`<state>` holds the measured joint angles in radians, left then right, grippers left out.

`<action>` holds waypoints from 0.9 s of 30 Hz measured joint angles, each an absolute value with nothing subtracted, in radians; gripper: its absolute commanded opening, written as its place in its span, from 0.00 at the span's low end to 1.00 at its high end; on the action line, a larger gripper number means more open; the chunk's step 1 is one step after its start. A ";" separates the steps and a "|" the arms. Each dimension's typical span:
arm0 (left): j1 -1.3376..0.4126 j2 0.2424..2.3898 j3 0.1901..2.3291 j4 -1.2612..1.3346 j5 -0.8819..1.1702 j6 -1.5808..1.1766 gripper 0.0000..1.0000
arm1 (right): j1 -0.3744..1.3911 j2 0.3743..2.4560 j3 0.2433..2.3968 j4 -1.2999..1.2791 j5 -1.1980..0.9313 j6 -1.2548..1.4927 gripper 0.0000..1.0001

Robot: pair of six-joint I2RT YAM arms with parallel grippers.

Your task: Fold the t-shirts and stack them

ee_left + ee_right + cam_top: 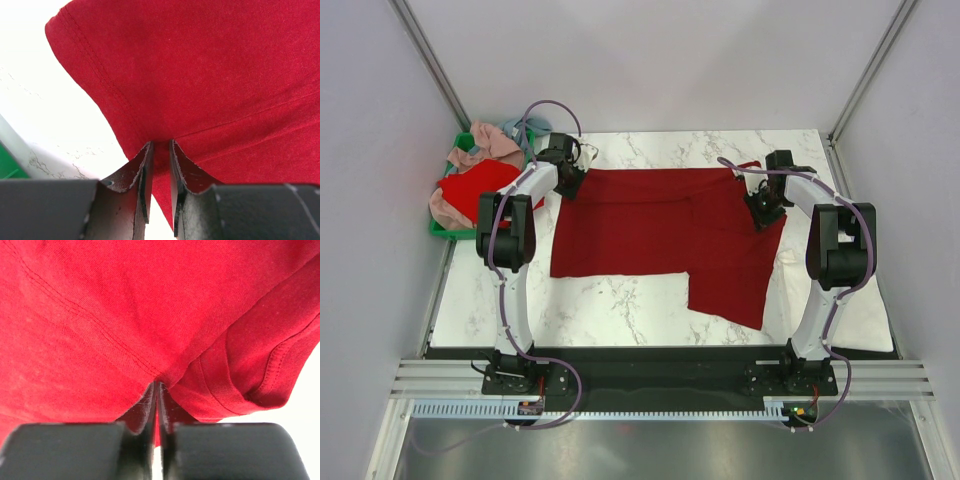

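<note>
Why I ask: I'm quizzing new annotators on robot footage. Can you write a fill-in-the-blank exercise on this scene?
1. The t-shirt spread on the table is dark ____.
2. The right gripper is ____ on its cloth.
3. The left gripper pinches the shirt's far ____ corner.
4. Other shirts lie piled in a ____ crate.
Missing words: red; shut; left; green.

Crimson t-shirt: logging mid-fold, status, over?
Left gripper shut on crimson t-shirt far-left corner. Right gripper shut on cloth by sleeve. Shirt partly folded, nothing atop.
</note>
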<state>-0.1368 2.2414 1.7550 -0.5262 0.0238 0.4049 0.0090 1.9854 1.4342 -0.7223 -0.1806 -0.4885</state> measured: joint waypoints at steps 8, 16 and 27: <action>-0.137 2.243 1.758 -0.526 0.023 0.405 0.26 | 0.009 1.985 1.434 -0.718 -0.159 -0.475 0.36; -0.137 2.244 1.759 -0.526 0.023 0.405 0.26 | 0.009 2.011 1.436 -0.719 -0.164 -0.466 0.30; -0.137 2.244 1.759 -0.526 0.023 0.405 0.26 | 0.009 2.009 1.442 -0.720 -0.174 -0.460 0.20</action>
